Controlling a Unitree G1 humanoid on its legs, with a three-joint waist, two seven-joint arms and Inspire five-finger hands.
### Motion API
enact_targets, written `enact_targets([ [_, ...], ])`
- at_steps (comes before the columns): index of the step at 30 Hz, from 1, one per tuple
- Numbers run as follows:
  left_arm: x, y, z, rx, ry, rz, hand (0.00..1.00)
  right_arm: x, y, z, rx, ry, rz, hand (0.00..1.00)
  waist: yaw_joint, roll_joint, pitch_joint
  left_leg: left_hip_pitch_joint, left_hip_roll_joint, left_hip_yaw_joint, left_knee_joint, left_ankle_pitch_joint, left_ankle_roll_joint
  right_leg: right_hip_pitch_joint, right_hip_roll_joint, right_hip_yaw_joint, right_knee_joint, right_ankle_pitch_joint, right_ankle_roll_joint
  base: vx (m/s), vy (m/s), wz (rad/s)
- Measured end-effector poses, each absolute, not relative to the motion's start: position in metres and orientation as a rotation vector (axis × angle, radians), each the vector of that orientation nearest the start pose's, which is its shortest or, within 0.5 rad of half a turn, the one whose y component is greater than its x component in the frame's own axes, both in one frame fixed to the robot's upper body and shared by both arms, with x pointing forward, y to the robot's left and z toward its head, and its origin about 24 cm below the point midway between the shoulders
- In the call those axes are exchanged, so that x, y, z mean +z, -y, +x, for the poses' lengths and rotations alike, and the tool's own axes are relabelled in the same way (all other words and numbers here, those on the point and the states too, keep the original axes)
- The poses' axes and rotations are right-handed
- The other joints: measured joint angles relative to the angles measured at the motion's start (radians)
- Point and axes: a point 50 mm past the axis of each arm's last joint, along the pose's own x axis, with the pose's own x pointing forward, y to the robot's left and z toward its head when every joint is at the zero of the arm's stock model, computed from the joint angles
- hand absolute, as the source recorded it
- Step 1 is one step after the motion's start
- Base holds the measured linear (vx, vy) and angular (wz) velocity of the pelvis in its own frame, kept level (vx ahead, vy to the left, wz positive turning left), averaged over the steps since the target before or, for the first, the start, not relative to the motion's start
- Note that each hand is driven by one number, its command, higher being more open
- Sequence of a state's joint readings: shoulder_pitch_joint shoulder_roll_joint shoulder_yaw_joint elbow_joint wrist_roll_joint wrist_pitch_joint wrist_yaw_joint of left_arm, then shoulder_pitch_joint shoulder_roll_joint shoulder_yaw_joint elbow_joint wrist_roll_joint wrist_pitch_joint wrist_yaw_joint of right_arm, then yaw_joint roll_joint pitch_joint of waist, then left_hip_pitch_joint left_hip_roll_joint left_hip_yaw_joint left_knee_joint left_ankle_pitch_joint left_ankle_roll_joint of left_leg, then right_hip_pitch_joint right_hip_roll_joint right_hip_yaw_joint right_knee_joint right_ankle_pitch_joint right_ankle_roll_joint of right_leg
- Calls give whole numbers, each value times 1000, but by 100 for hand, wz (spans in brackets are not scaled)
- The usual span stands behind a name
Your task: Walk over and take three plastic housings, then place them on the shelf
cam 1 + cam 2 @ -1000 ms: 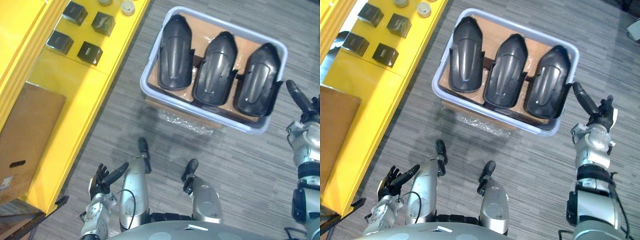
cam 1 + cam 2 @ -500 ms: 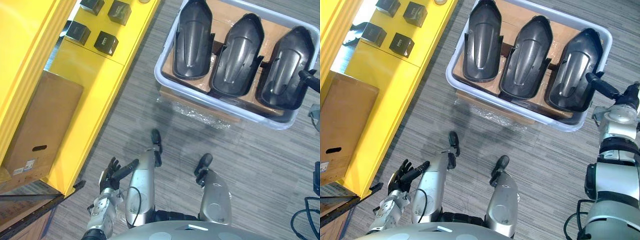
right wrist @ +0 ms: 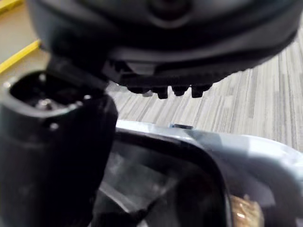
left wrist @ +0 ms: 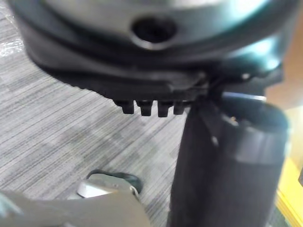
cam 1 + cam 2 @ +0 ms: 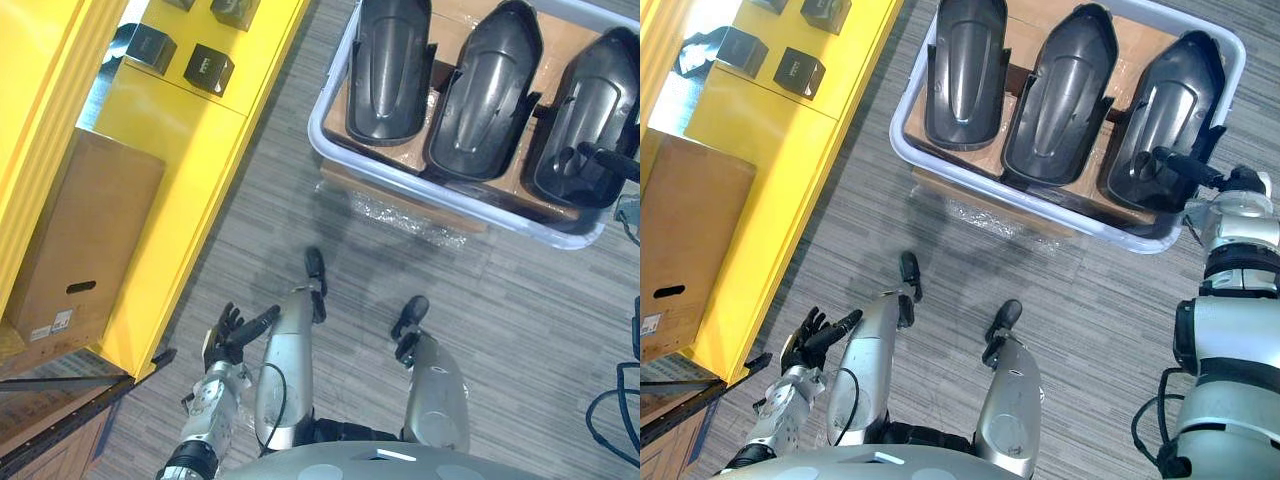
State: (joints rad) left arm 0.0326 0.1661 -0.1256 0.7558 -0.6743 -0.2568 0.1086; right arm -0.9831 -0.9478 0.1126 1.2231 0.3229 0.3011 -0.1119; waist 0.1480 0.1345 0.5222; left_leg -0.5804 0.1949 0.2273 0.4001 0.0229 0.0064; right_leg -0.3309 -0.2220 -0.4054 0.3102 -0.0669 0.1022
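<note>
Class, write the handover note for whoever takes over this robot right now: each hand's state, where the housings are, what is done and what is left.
Left hand: open, idle, low beside the yellow shelf.
Right hand: open, fingers straight, reaching over the rightmost housing; no grip visible.
All three housings lie side by side in the pale tub on the floor.
Done: the robot stands at the tub.
Left: grasp each housing and place all three on the shelf.
</note>
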Motion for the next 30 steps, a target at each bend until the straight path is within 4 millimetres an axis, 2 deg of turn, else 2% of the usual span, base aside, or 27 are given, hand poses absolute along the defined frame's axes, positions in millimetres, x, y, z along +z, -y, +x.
enact_targets([
  [3, -102, -200, 187, 374, -550, -369, 100, 184, 423, 314, -754, -388, -261, 0, 7, 12, 4, -18, 1, -1, 2, 3, 3, -14, 0, 0, 3, 4, -1, 17, -4, -2],
  [6, -99, -199, 191, 373, -545, -367, 100, 188, 436, 303, -798, -396, -245, 0, 13, 21, 6, -26, -1, -2, 3, 3, 4, -24, -2, -1, 8, 3, -1, 0, 0, 0],
  [10, -99, -194, 192, 356, -547, -367, 100, 188, 442, 297, -842, -380, -256, 0, 13, 26, 5, -35, -8, -15, 3, 5, 1, -48, -7, 2, 38, -5, -9, 36, -32, -6],
  [13, -100, -186, 192, 343, -544, -396, 100, 188, 447, 292, -908, -380, -355, 0, 9, 28, 3, -11, -32, -21, -16, 12, -6, -55, -39, 2, 93, -39, -7, 25, -46, 11],
  [16, -99, -182, 193, 363, -529, -540, 100, 198, 450, 290, -962, -335, -484, 0, -10, 29, 2, 28, -74, -37, -73, 42, -5, -50, -86, -12, 147, -79, -1, -2, -45, 38],
  [18, -96, -187, 195, 400, -487, -684, 100, 204, 451, 288, -992, -323, -594, 0, -14, 35, -2, 40, -96, -62, -118, 70, -8, -42, -97, -38, 161, -93, -4, -9, -43, 37],
  [21, -94, -193, 197, 427, -439, -795, 100, 204, 450, 288, -1014, -315, -666, 0, -15, 35, -2, 66, -109, -81, -162, 95, -11, -28, -111, -55, 180, -110, -4, 5, -46, 30],
  [26, -91, -205, 189, 458, -381, -856, 100, 208, 443, 291, -1014, -268, -776, 0, -17, 37, -3, 104, -115, -88, -166, 99, -13, 23, -114, -69, 173, -118, -3, 34, -16, 10],
  [30, -85, -214, 192, 485, -331, -867, 100, 208, 440, 289, -1027, -223, -811, 0, -27, 29, 2, 140, -110, -90, -166, 96, -18, 75, -102, -79, 148, -115, 1, 13, -4, 1],
])
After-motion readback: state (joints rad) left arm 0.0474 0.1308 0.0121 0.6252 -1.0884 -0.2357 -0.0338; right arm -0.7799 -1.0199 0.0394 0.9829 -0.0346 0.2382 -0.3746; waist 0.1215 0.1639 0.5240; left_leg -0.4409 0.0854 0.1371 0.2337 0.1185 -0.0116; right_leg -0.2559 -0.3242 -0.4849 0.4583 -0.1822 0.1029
